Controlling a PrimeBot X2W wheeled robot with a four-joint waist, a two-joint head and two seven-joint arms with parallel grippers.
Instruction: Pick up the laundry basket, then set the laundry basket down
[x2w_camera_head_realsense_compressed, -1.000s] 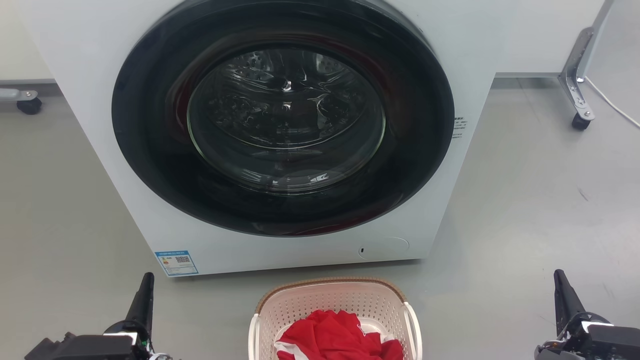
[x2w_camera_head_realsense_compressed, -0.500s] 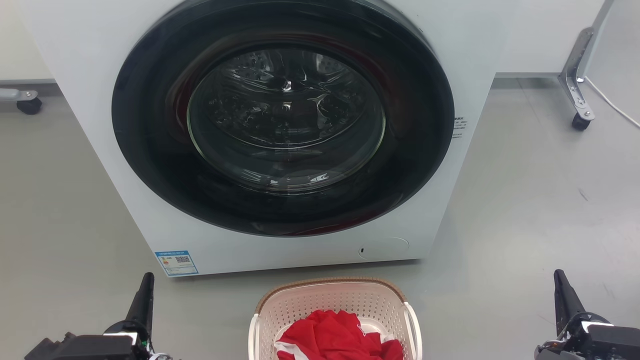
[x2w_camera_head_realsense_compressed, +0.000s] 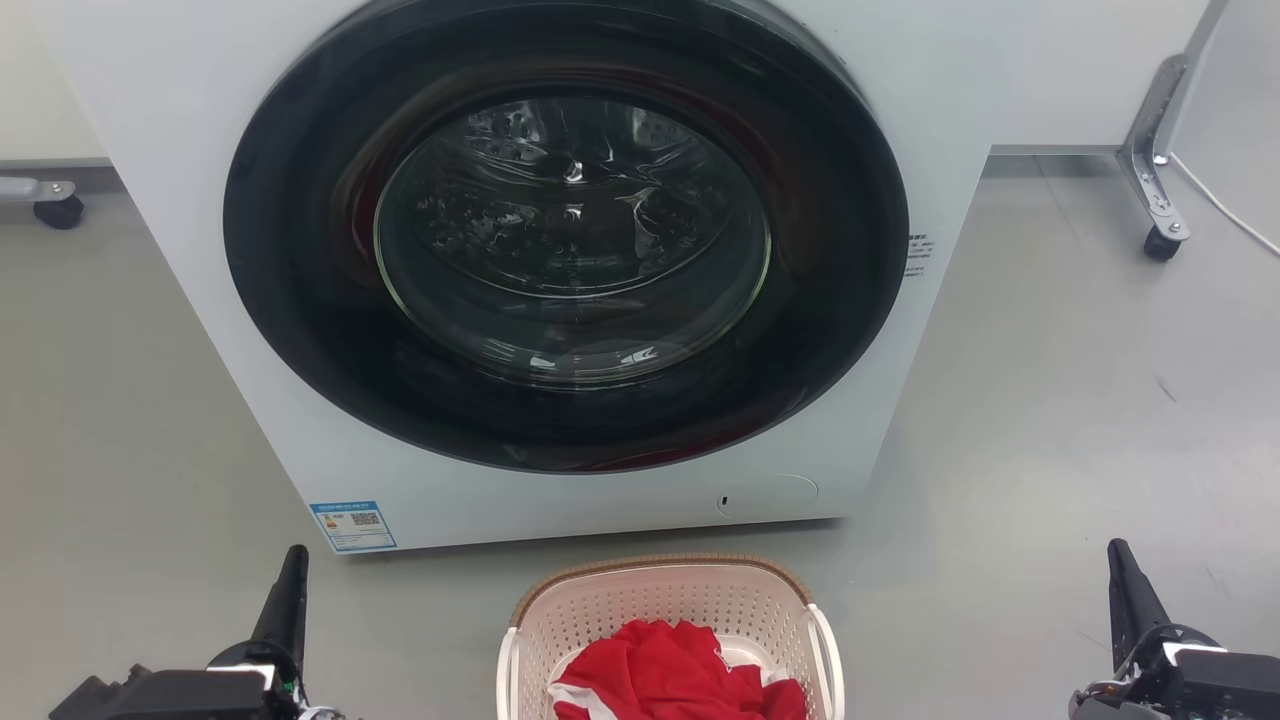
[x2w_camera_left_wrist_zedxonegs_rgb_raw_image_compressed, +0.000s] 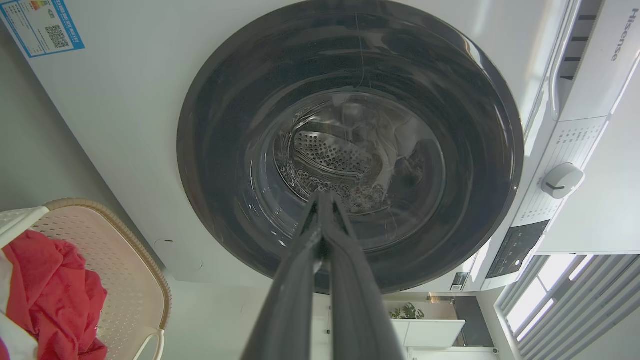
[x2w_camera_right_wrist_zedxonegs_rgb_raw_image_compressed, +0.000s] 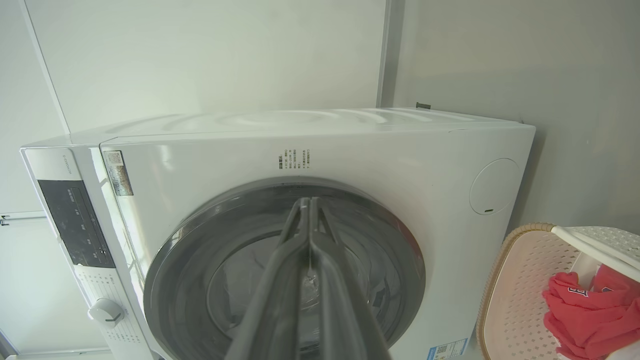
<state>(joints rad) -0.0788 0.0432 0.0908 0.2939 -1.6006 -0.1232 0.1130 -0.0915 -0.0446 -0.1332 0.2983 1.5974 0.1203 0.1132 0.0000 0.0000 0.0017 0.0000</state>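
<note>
The laundry basket (x2w_camera_head_realsense_compressed: 660, 605) stands on the grey floor at the bottom middle of the head view, just in front of the washing machine, cream-white with a brown rim, and holds red clothing (x2w_camera_head_realsense_compressed: 675, 675). Its rim (x2w_camera_left_wrist_zedxonegs_rgb_raw_image_compressed: 135, 250) appears at the lower left of the left wrist view and its wall (x2w_camera_right_wrist_zedxonegs_rgb_raw_image_compressed: 520, 280) at the lower right of the right wrist view. My left gripper (x2w_camera_head_realsense_compressed: 293, 565) rests at the lower left, well left of the basket, fingers shut together (x2w_camera_left_wrist_zedxonegs_rgb_raw_image_compressed: 322, 200). My right gripper (x2w_camera_head_realsense_compressed: 1118, 560) rests at the lower right, apart from the basket, also shut (x2w_camera_right_wrist_zedxonegs_rgb_raw_image_compressed: 306, 202). Neither holds anything.
A white front-loading washing machine (x2w_camera_head_realsense_compressed: 560, 260) with a dark round door, closed, stands right behind the basket. A wheeled metal frame leg (x2w_camera_head_realsense_compressed: 1155, 190) stands at the back right and a caster (x2w_camera_head_realsense_compressed: 55, 205) at the far left. Bare grey floor lies on both sides of the basket.
</note>
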